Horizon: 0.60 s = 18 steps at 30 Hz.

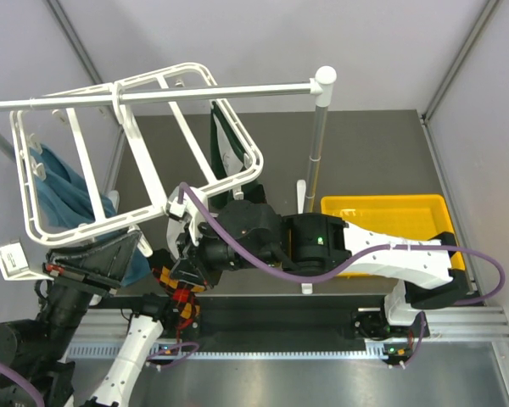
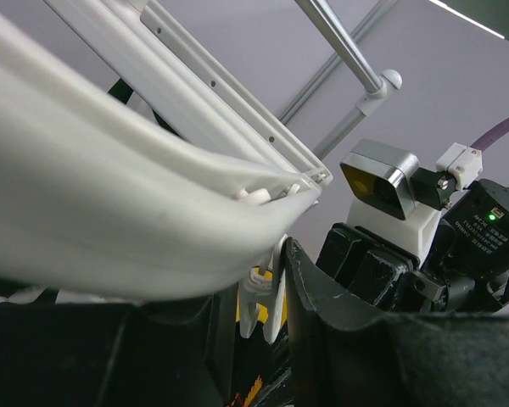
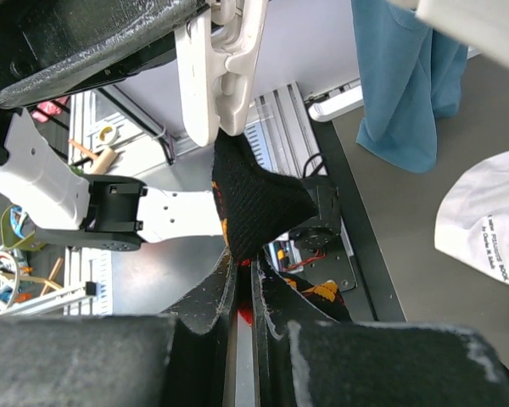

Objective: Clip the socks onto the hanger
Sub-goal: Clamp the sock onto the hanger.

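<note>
The white hanger [image 1: 259,163] hangs tilted from the silver rail. My left gripper [image 1: 129,248] is at its near corner, shut on a white clip [image 2: 267,297] that sits between its fingers [image 2: 322,314]. My right gripper [image 1: 191,270] is shut on the dark argyle sock [image 3: 259,203]. It holds the sock's top edge just under that clip [image 3: 225,68], which shows in the right wrist view. The sock's orange and red diamonds show below the grippers [image 1: 180,294]. A dark green sock [image 1: 225,148] hangs from the hanger's far side.
A teal cloth [image 1: 59,182] hangs at the hanger's left and also shows in the right wrist view [image 3: 399,85]. A white printed cloth [image 3: 492,229] lies on the dark table. A yellow bin [image 1: 382,216] is at the right. The silver rail [image 1: 237,88] rests on an upright post [image 1: 316,148].
</note>
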Each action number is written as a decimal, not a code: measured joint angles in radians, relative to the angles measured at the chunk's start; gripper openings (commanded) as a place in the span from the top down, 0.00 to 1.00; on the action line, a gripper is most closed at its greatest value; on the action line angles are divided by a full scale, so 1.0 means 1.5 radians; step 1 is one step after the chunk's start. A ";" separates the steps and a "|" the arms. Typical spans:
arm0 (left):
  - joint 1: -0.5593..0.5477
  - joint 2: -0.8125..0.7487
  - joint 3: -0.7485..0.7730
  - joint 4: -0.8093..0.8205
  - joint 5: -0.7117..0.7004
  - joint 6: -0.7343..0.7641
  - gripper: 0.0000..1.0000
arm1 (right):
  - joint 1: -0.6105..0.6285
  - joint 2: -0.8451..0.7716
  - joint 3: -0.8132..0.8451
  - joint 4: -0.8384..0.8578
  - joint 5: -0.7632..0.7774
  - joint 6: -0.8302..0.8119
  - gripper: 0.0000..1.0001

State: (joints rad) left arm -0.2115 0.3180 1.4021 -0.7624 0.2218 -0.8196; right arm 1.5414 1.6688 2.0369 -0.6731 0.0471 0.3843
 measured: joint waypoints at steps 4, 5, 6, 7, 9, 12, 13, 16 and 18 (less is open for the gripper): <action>0.000 0.000 0.000 0.000 0.001 0.000 1.00 | 0.000 0.000 0.004 -0.002 0.000 -0.004 1.00; 0.000 0.000 0.000 -0.001 0.001 0.000 1.00 | 0.000 0.001 0.006 -0.002 -0.001 -0.005 1.00; 0.000 0.000 0.000 -0.001 0.001 0.000 1.00 | 0.000 0.001 0.011 -0.004 -0.001 -0.006 1.00; 0.000 0.000 0.000 -0.001 0.001 0.000 1.00 | 0.000 0.001 0.016 -0.005 -0.001 -0.007 1.00; 0.000 0.000 0.000 -0.001 0.002 0.000 1.00 | 0.000 0.001 0.027 -0.004 0.000 -0.011 1.00; 0.000 0.000 0.000 -0.001 0.005 0.000 1.00 | -0.001 0.001 0.038 -0.003 -0.001 -0.012 1.00; 0.000 0.000 0.000 -0.001 0.006 0.000 1.00 | -0.001 0.001 0.040 -0.002 -0.003 -0.013 1.00; 0.000 0.000 0.000 -0.001 0.009 -0.001 1.00 | -0.004 0.003 0.049 -0.003 -0.006 -0.016 1.00; 0.000 0.000 0.000 -0.001 0.011 -0.001 1.00 | -0.006 0.006 0.054 -0.003 -0.007 -0.017 1.00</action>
State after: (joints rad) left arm -0.2115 0.3180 1.4025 -0.7631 0.2379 -0.8204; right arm 1.5326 1.6772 2.1178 -0.6769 0.0372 0.3592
